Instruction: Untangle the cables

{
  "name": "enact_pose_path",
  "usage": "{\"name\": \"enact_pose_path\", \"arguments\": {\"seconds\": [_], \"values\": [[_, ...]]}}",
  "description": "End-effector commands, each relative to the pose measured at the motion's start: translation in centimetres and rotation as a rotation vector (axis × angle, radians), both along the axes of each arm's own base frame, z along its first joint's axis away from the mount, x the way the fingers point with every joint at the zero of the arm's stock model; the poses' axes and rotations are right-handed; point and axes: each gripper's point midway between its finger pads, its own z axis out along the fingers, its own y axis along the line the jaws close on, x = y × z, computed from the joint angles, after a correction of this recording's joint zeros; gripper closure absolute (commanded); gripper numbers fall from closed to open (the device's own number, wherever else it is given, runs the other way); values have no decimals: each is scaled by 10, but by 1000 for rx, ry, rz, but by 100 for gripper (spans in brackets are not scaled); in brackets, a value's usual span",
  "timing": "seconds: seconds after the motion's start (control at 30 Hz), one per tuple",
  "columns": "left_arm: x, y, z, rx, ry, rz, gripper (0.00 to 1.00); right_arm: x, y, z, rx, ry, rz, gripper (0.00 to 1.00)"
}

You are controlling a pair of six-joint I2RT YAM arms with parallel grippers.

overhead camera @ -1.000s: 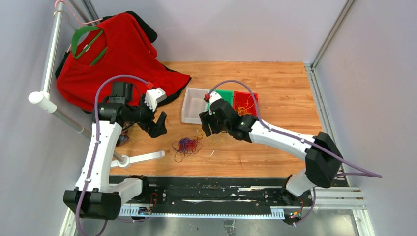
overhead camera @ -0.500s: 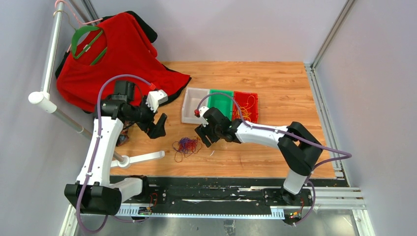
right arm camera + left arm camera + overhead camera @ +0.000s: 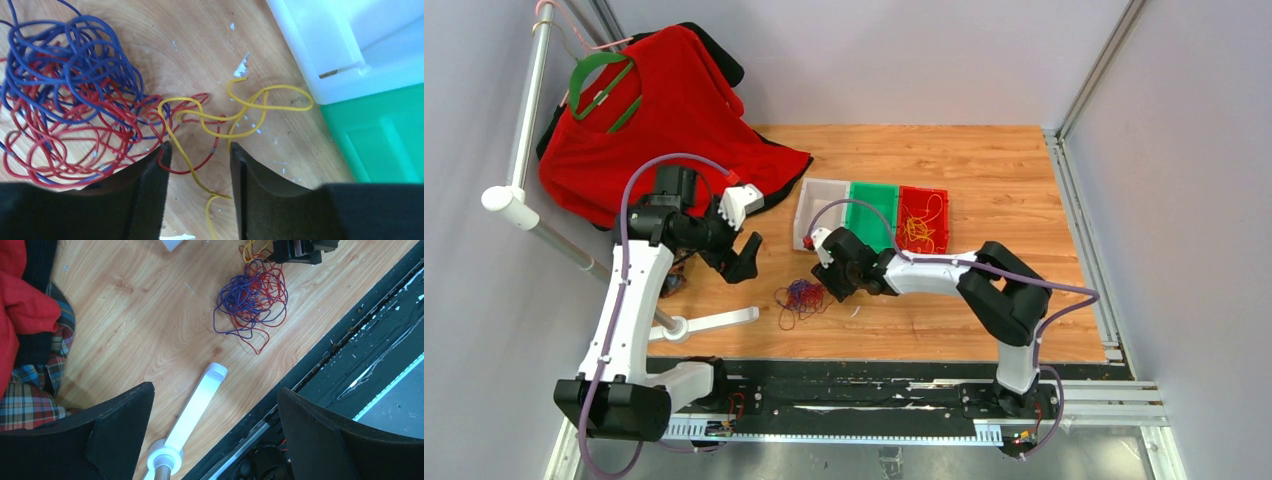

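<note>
Cables [image 3: 252, 295]: a loose tangle of thin curly wires, purple-blue and red, lying flat on the wooden table [image 3: 984, 170]. One yellow wire [image 3: 240, 115] trails out of the tangle on its bin side and loops over the wood.

Right gripper [image 3: 199, 150]: at the edge of the tangle, on the yellow-strand side, pointing down at the table. Jaws are parted, nothing pinched. The yellow wire runs through the gap between them; contact with either finger cannot be told. Right arm: elbow folded well to the right of the tangle, forearm stretched low over the table towards it.

Left gripper [image 3: 744, 260]: left of the tangle, well apart from it, held above the table and angled down. Jaws are spread wide and empty. Left arm: long link raised from its base, wrist bent over.

White plastic pipe [image 3: 197, 405]: on the near-left side of the tangle, its end pointing towards it.

Beyond the tangle, a row of three trays side by side: clear-white tray [image 3: 807, 215] nearest, green tray [image 3: 874, 205], then red tray [image 3: 922, 189] with yellow-orange wires in it.

Red shirt [image 3: 664, 110]: far left of the tangle, on a green hanger.
</note>
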Motion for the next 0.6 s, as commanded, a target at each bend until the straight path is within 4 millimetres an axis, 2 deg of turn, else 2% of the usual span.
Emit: {"name": "enact_pose_path", "arguments": {"seconds": [0.0, 0.07, 0.17, 0.27, 0.37, 0.47, 0.57], "values": [[-8, 5, 3, 23, -28, 3, 2, -3, 22, 6, 21, -18, 54, 61], [-9, 6, 4, 27, -31, 5, 2, -3, 24, 9, 31, -19, 53, 72], [-10, 6, 8, 27, -33, 2, 2, -4, 24, 15, 44, -20, 51, 82], [-10, 5, 10, 20, -36, 1, 2, -5, 23, 28, 74, -29, 45, 97], [-10, 3, 9, 8, -27, -1, 2, -8, 21, 50, 119, -54, 39, 99], [-9, -1, 9, -9, -19, -9, 2, -10, 19, 85, 185, -95, 45, 99], [-10, -5, 10, -24, -12, -21, 2, -15, 17, 111, 236, -117, 57, 99]]}}
